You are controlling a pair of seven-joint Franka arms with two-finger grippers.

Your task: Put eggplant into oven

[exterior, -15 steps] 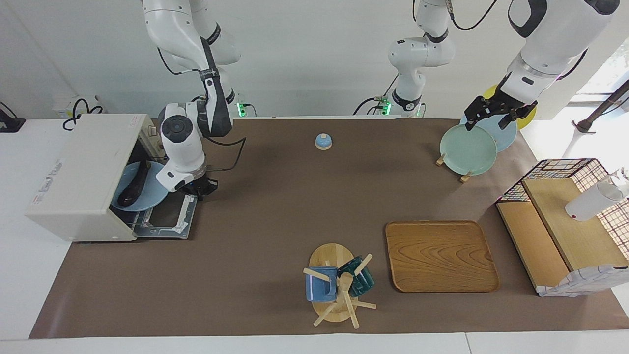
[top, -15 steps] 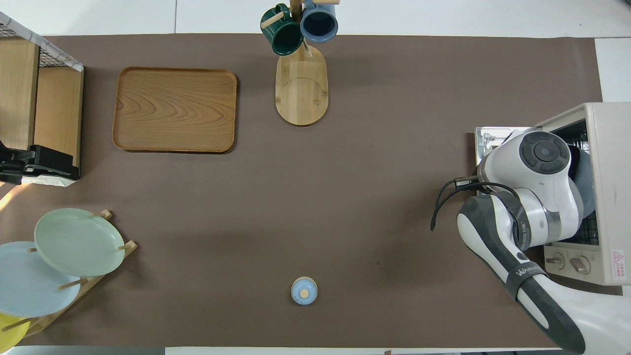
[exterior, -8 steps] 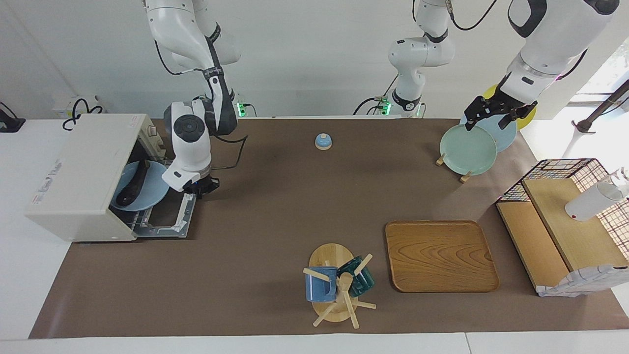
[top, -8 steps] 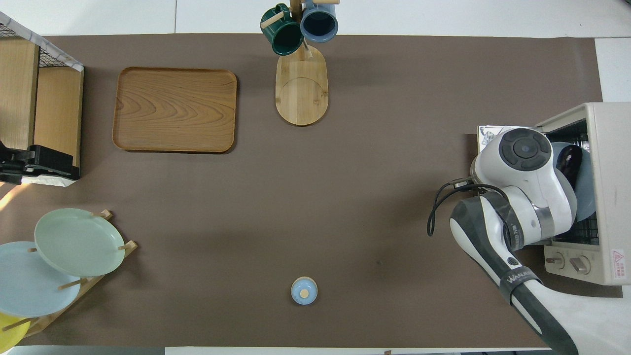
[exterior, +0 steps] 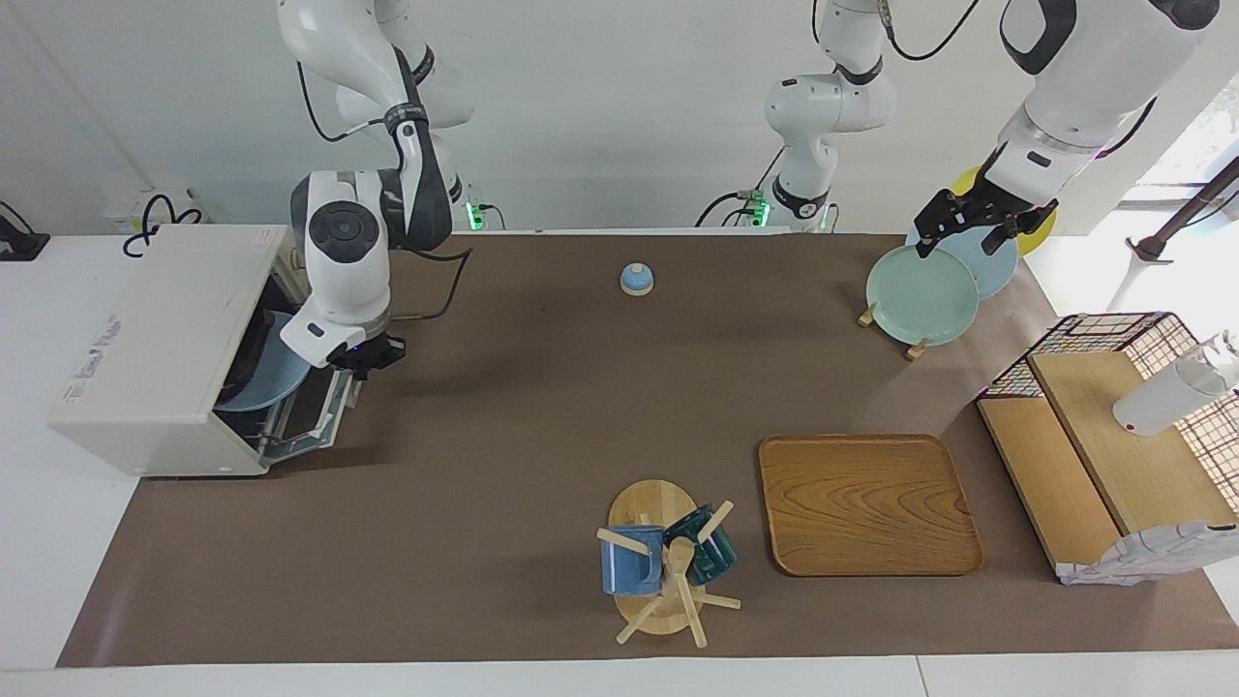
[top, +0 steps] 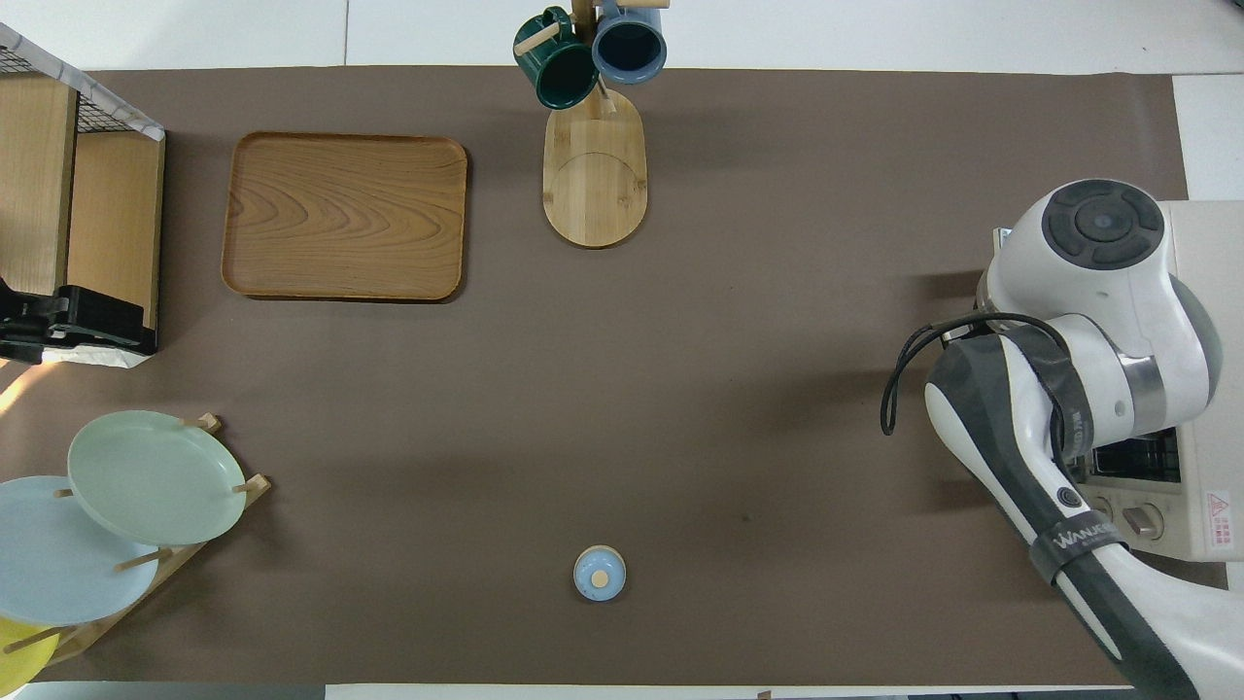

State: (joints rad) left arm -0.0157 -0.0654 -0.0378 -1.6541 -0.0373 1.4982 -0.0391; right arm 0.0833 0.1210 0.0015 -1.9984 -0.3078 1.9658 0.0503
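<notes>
1. Count, read on the facing view's clock: one oven (exterior: 155, 339) at nine. Two mugs, blue (exterior: 629, 569) and green (exterior: 711, 547), hang on one wooden tree (exterior: 653, 503) at six. One wooden tray (exterior: 866, 503) lies at five. Three racked plates stand at two: green (exterior: 920, 295), pale blue (exterior: 997, 261) and yellow (exterior: 1041, 227). One small blue knob (exterior: 637, 279) sits at twelve. One wood-and-wire shelf (exterior: 1103, 455) is at four.
2. The right gripper (exterior: 366, 356) sits at the top edge of the oven door (exterior: 315, 416), which stands partly tilted up; its jaws I cannot tell.
3. The left gripper (exterior: 973, 227) waits over the racked plates, jaws wide and empty.
4. Only the facing view shows much of the oven's mouth, where a fourth plate (exterior: 276, 382) lies; I cannot make out the eggplant.
5. In the overhead view the right arm covers most of that mouth, though two control knobs (top: 1118, 515) show.
6. A brown mat (exterior: 542, 407) covers a white table before a white wall.
</notes>
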